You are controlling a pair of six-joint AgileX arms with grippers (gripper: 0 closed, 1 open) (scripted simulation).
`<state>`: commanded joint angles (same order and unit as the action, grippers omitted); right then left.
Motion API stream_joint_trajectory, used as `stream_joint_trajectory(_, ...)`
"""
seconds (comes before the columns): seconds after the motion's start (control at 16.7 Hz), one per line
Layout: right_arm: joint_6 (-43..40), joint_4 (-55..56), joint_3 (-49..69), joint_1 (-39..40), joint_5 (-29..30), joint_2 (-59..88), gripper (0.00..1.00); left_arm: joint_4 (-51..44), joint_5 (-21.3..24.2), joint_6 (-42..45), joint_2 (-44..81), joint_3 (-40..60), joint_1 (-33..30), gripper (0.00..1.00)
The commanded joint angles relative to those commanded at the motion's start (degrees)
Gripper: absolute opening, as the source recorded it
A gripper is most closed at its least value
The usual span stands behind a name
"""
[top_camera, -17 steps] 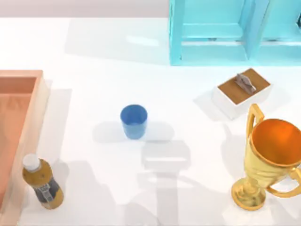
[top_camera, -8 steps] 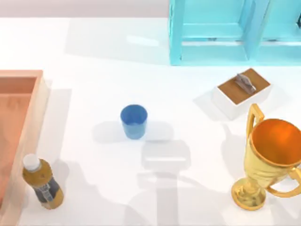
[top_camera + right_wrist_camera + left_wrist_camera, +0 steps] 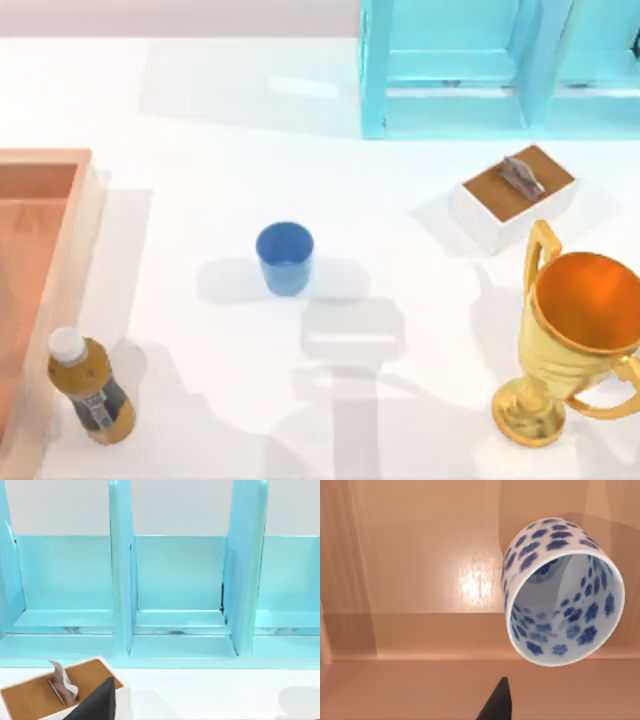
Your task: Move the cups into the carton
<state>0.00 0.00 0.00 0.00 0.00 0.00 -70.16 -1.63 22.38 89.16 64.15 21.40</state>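
Two cups are in play. The floral cup (image 3: 565, 592) sits inside the carton (image 3: 45, 290), on its orange-brown floor, close in front of the left claw (image 3: 496, 704). One dark fingertip of that claw pokes into the left wrist view, near the cup's rim but apart from it; whether the claw is spread or closed cannot be told, and nothing is seen in its grip. A carton wall runs just beyond the fingertip, with the cup on its far side.

The blue cup (image 3: 285, 258) stands upright on the white bench (image 3: 230, 130), well apart from the carton, with open bench all around it. A bottle (image 3: 88, 388) with a white cap stands just beside the carton's outer wall.

The right claw (image 3: 95, 702) shows as one dark fingertip in the right wrist view, just in front of the small box (image 3: 60, 692) with the brown top; its spread cannot be told either. Beyond the box stands a turquoise rack (image 3: 175, 590) with upright dividers. A gold trophy (image 3: 575, 335) stands near the box.
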Motion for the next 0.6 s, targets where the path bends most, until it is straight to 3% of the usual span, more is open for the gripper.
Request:
stream_joint_trajectory(0.18,0.0,0.0,0.0,0.0,0.0,0.0,1.00,0.0,0.0,0.0,0.0,0.0,0.0,0.98)
stream_joint_trajectory(0.6,0.0,0.0,0.0,0.0,0.0,0.0,1.00,0.0,0.0,0.0,0.0,0.0,0.0,1.00)
